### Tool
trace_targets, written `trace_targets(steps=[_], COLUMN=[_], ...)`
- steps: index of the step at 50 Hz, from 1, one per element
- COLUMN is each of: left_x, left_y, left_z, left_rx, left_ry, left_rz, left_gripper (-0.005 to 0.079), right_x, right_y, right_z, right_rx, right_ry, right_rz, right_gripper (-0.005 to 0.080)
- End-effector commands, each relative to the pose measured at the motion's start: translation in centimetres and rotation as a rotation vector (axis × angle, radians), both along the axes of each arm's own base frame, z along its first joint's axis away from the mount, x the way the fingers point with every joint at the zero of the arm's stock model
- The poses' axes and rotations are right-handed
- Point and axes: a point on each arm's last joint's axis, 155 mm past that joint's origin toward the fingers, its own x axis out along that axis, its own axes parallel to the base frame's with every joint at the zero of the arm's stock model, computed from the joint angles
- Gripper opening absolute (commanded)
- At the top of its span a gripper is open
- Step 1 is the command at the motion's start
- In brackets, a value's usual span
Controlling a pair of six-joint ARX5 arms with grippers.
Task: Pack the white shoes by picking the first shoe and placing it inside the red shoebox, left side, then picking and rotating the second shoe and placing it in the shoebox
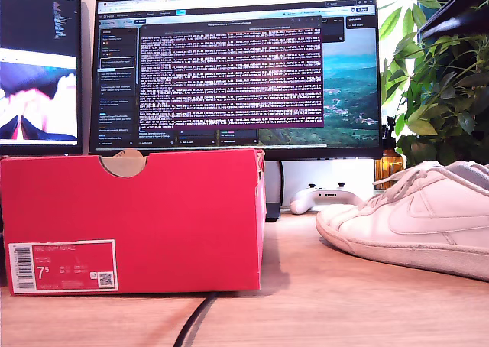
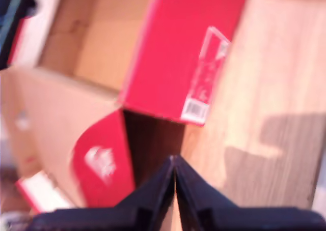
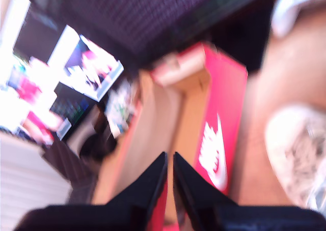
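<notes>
The red shoebox (image 1: 134, 221) stands on the wooden desk at the exterior view's left, its barcode label facing the camera. One white shoe (image 1: 416, 217) lies on its sole at the exterior view's right, toe toward the box. Neither gripper shows in the exterior view. My first gripper (image 2: 174, 162) is shut and empty, hovering above the open red shoebox (image 2: 173, 63), whose visible inside is bare cardboard. My second gripper (image 3: 169, 159) is shut with nothing held, above the red shoebox (image 3: 216, 139), with the white shoe (image 3: 295, 154) beside it. Both wrist views are blurred.
A white game controller (image 1: 325, 198) lies behind the shoe under a large monitor (image 1: 237, 68). A second screen (image 1: 38, 64) stands at the exterior view's left, and a plant (image 1: 439, 79) and an amber bottle (image 1: 388, 167) at its right. A black cable (image 1: 195, 320) runs from under the box.
</notes>
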Motion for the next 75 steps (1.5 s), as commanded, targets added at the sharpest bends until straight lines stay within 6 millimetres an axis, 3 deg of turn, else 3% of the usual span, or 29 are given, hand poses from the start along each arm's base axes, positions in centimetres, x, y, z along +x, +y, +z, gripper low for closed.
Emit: trace_targets(steps=[1, 11, 23, 27, 34, 37, 43, 61, 75], left_x=[0.3, 1.9, 3.1, 3.3, 3.8, 3.9, 4.0, 3.9, 3.9], left_y=[-0.5, -1.1, -2.2, -2.7, -3.2, -3.3, -3.3, -3.5, -3.5], left_z=[-0.1, -1.1, -2.6, -2.8, -2.8, -2.9, -3.0, -2.9, -2.9], left_rx=[0.026, 0.084, 0.133, 0.134, 0.131, 0.13, 0.13, 0.124, 0.124], left_ry=[-0.008, 0.006, 0.035, 0.035, 0.028, 0.027, 0.029, 0.03, 0.03], left_rz=[-0.036, -0.051, -0.088, -0.1, -0.109, -0.109, -0.11, -0.115, -0.115], left_gripper=[-0.0021, -0.0021, -0.0021, -0.0021, -0.0021, -0.0021, -0.0021, -0.0021, -0.0021], right_x=[-0.1, -1.0, -1.3, -1.3, -1.4, -1.3, -1.5, -3.0, -3.5], right_y=[0.5, 1.1, 0.2, -0.6, -2.0, -2.4, -2.7, -4.5, -5.3], right_z=[-0.3, -3.3, -4.5, -4.9, -5.7, -6.0, -6.6, -12.6, -16.0], right_rx=[-0.022, -0.077, -0.208, -0.312, -0.516, -0.584, -0.684, -0.996, -1.072], right_ry=[0.003, 0.098, 0.084, 0.072, 0.053, 0.048, 0.042, 0.188, 0.302], right_rz=[0.032, 0.079, 0.087, 0.094, 0.113, 0.124, 0.163, 0.294, 0.365], right_gripper=[0.0, 0.0, 0.0012, 0.0062, 0.0287, 0.0329, 0.034, 0.034, 0.034])
